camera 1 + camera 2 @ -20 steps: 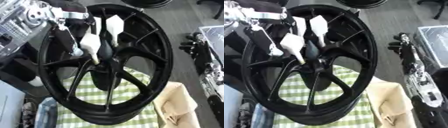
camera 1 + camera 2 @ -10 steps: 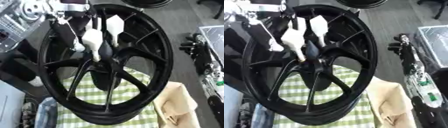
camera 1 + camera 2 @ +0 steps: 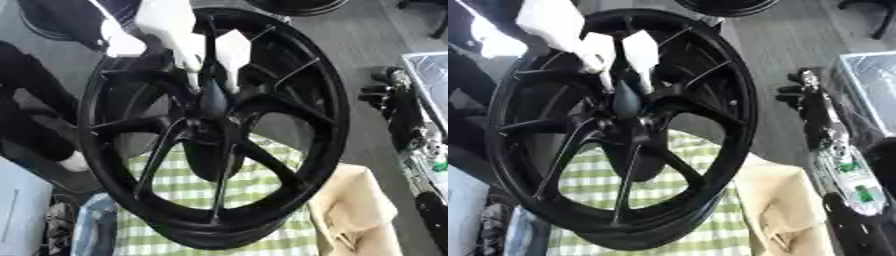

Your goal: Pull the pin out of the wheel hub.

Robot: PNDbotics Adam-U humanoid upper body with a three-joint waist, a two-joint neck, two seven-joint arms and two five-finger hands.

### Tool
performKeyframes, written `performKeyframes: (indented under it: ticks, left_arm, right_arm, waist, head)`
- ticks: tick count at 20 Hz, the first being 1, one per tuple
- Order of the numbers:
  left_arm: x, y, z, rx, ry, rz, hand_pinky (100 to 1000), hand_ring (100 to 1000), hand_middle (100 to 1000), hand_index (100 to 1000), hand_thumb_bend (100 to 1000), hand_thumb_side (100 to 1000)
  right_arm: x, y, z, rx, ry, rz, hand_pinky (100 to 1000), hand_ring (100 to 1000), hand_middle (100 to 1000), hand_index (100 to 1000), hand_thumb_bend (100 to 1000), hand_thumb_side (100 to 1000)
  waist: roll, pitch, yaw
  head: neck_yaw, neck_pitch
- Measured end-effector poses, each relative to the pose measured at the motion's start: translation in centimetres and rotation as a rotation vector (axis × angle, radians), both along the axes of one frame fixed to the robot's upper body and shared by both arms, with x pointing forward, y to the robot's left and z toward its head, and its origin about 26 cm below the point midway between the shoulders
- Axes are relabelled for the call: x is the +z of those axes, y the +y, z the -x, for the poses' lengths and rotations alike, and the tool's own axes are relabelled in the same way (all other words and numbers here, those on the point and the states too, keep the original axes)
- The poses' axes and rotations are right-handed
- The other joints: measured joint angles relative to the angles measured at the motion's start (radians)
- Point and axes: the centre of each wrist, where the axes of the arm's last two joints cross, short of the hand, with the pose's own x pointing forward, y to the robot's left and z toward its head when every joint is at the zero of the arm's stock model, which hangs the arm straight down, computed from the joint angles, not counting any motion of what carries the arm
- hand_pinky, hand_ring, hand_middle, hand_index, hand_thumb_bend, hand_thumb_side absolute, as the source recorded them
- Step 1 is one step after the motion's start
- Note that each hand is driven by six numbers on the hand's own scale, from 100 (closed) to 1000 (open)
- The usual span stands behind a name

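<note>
Reaching in from upper left, your left hand (image 3: 175,35) lifts a white pin (image 3: 213,100) up from the wheel hub (image 3: 210,125), fingers closed around it.

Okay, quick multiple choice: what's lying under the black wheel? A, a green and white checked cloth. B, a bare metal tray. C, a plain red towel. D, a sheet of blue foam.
A: a green and white checked cloth shows through the gaps between the spokes of the wheel and below its lower rim.
</note>
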Motion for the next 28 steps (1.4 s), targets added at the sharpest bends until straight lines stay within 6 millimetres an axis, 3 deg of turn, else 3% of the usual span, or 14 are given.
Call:
performKeyframes:
  ticks: [7, 11, 12, 17, 19, 20, 21, 22, 23, 24, 25, 28]
  left_arm:
    - [-1.0, 9.0, 1.8, 0.281, -0.132, 0.189, 498, 286, 270, 340, 375, 100]
    - [-3.1, 13.5, 2.2, 0.468, -0.176, 0.310, 512, 309, 302, 372, 252, 100]
    - [-3.7, 14.5, 2.3, 0.515, -0.186, 0.340, 545, 353, 351, 421, 206, 100]
    - [-7.7, 19.2, 2.0, 0.760, -0.191, 0.471, 626, 450, 452, 532, 151, 100]
    - [-9.9, 20.7, 1.9, 0.827, -0.152, 0.522, 697, 537, 539, 638, 144, 100]
    - [-11.0, 21.3, 1.8, 0.848, -0.124, 0.545, 766, 646, 638, 723, 202, 119]
    - [-12.1, 21.8, 1.8, 0.864, -0.095, 0.563, 803, 706, 686, 757, 242, 185]
    - [-13.0, 22.2, 1.8, 0.873, -0.071, 0.573, 869, 793, 746, 814, 362, 328]
    - [-13.9, 22.6, 1.9, 0.881, -0.046, 0.577, 882, 807, 763, 830, 411, 418]
    - [-14.5, 22.8, 1.9, 0.888, -0.031, 0.575, 901, 825, 784, 853, 487, 635]
    - [-15.1, 23.2, 1.9, 0.899, -0.019, 0.571, 910, 837, 800, 866, 527, 747]
    - [-16.3, 24.0, 1.7, 0.925, 0.015, 0.562, 912, 839, 811, 876, 600, 887]
  right_arm:
    - [0.3, -1.0, 0.2, -0.052, -0.021, 0.001, 930, 712, 620, 825, 100, 920]
    - [0.5, -1.4, 0.4, -0.080, -0.035, -0.003, 930, 712, 620, 825, 100, 917]
    - [0.5, -1.5, 0.5, -0.089, -0.036, -0.003, 930, 713, 621, 825, 100, 916]
    - [0.9, -2.3, 0.6, -0.140, -0.061, -0.011, 931, 712, 621, 826, 100, 908]
    - [1.1, -2.6, 0.7, -0.155, -0.071, -0.015, 930, 712, 620, 825, 100, 909]
    - [1.2, -2.6, 0.7, -0.162, -0.074, -0.017, 931, 712, 620, 825, 100, 908]
    - [1.2, -2.7, 0.7, -0.166, -0.076, -0.018, 931, 712, 620, 825, 100, 908]
    - [1.3, -2.7, 0.7, -0.168, -0.078, -0.019, 931, 712, 620, 825, 100, 909]
    - [1.3, -2.7, 0.7, -0.171, -0.079, -0.019, 931, 712, 620, 825, 100, 910]
    - [1.3, -2.7, 0.7, -0.173, -0.080, -0.020, 930, 712, 620, 825, 100, 911]
    - [1.4, -2.7, 0.7, -0.172, -0.082, -0.022, 930, 712, 620, 825, 100, 912]
    - [1.4, -2.7, 0.7, -0.172, -0.081, -0.024, 930, 712, 620, 825, 100, 912]
  waist:
    - [-0.007, 0.001, 0.028]
    - [-0.018, 0.010, 0.047]
    - [-0.018, 0.011, 0.051]
    - [-0.018, 0.022, 0.063]
    - [-0.019, 0.024, 0.064]
    - [-0.020, 0.026, 0.065]
    - [-0.022, 0.028, 0.065]
    - [-0.024, 0.029, 0.066]
    - [-0.025, 0.029, 0.067]
    - [-0.025, 0.029, 0.069]
    - [-0.025, 0.029, 0.071]
    - [-0.026, 0.029, 0.071]
  head:
    - [-0.018, 0.000]
    - [-0.024, 0.001]
    - [-0.025, 0.001]
    - [-0.025, 0.001]
    - [-0.025, 0.001]
    - [-0.025, 0.001]
    - [-0.025, 0.001]
    - [-0.025, 0.000]
    - [-0.025, 0.000]
    - [-0.025, 0.000]
    - [-0.024, -0.001]
    - [-0.024, -0.001]
